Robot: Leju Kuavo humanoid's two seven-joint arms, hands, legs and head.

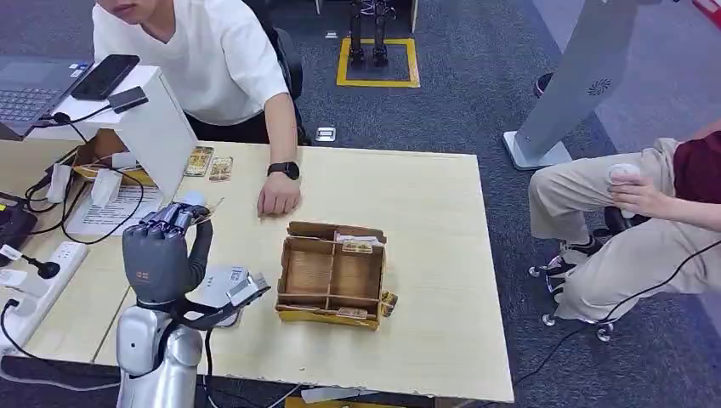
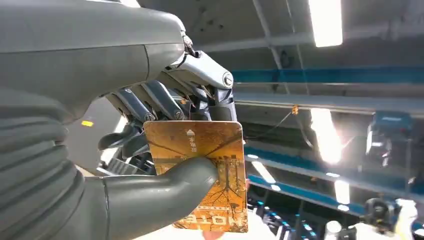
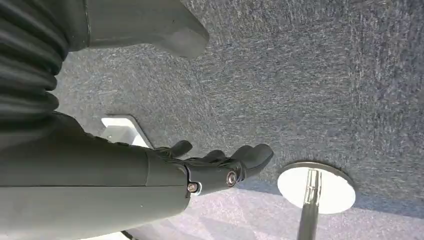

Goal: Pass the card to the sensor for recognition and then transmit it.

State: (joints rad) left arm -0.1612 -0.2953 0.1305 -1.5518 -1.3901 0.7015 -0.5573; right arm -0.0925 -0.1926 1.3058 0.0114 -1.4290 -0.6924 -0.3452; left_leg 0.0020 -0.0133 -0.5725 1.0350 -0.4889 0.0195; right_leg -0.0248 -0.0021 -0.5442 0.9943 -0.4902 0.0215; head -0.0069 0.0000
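My left hand (image 1: 161, 251) is raised over the left part of the wooden table (image 1: 425, 204), in front of the white stand (image 1: 157, 136). In the left wrist view its thumb (image 2: 165, 187) and fingers (image 2: 150, 100) pinch an orange-brown card (image 2: 212, 155) with a tree-like pattern and an arrow mark. The stand carries a black phone (image 1: 105, 76) and a small black reader (image 1: 127, 99) on top. My right hand (image 3: 220, 162) hangs over grey carpet with its fingers stretched out and nothing in it.
An open cardboard box (image 1: 332, 276) with compartments sits mid-table. Two more cards (image 1: 209, 163) lie by the stand. A person in white rests a hand (image 1: 279, 200) on the table. A small white device (image 1: 225, 285), cables and a power strip (image 1: 38, 285) lie at left. Another person sits at right.
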